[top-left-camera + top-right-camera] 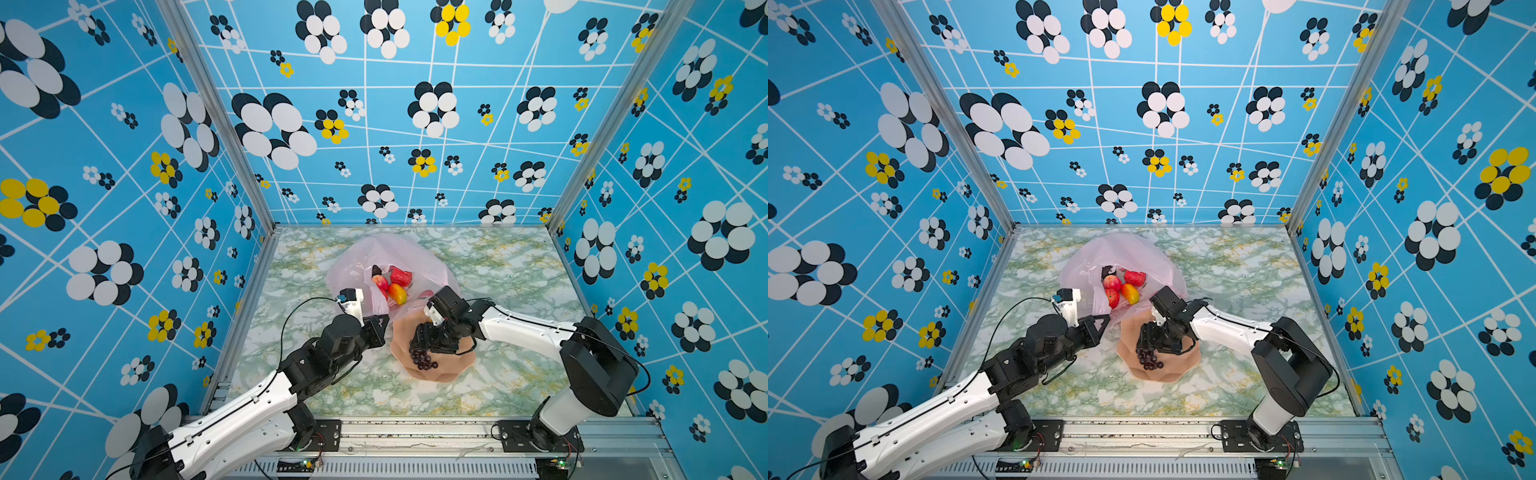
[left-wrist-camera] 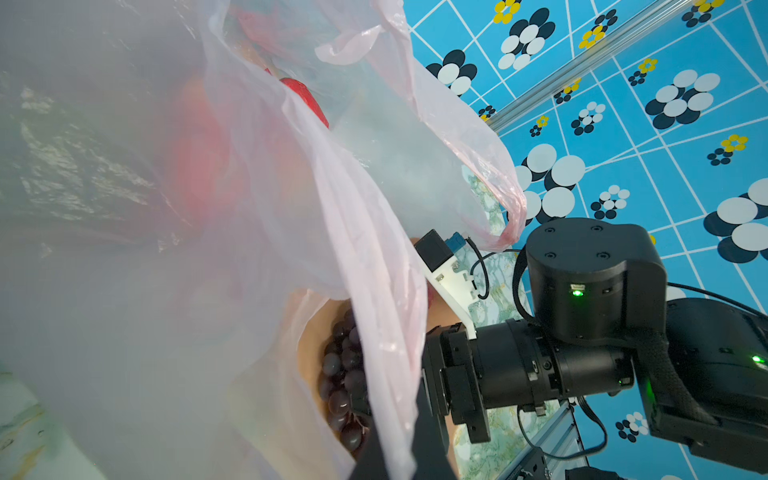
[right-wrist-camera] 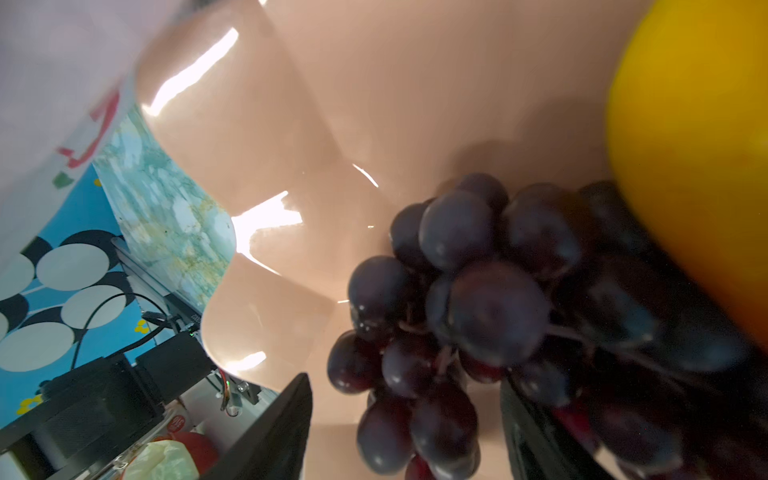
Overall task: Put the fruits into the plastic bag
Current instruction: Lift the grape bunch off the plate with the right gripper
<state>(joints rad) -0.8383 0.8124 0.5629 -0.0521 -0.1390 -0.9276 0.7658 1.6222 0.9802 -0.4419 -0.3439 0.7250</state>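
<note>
Pale-pink translucent film forms the plastic bag (image 1: pixel 365 253), which lies on the marbled table (image 1: pixel 511 274) with its mouth turned toward the arms. The left gripper (image 1: pixel 381 324) is closed at the bag's near rim and appears to pinch the film there. In the left wrist view the film drapes across the lens, so the pinch itself is hidden. The likely purpose is to lift the rim so that the mouth gapes for loading.

Inside the bag, in both top views, lie a bumpy red fruit (image 1: pixel 401 276), a red-yellow mango (image 1: pixel 397 293), a rounder red fruit (image 1: pixel 379 282) and a dark maroon one (image 1: pixel 376 271).

Just beside the mouth stands the peach scalloped bowl (image 1: pixel 444 374), near enough for a short carry. Over it hangs the right gripper (image 3: pixel 405 380), jaws spread to either side of the dark purple grape bunch (image 3: pixel 478 291). They straddle the bunch without visibly pressing it, so nothing is grasped yet. A yellow fruit (image 3: pixel 698 145), probably a second mango, lies against the grapes in the bowl.

From where I stand, the step in hand is taking the grapes; two fruits are not yet in the bag.
</note>
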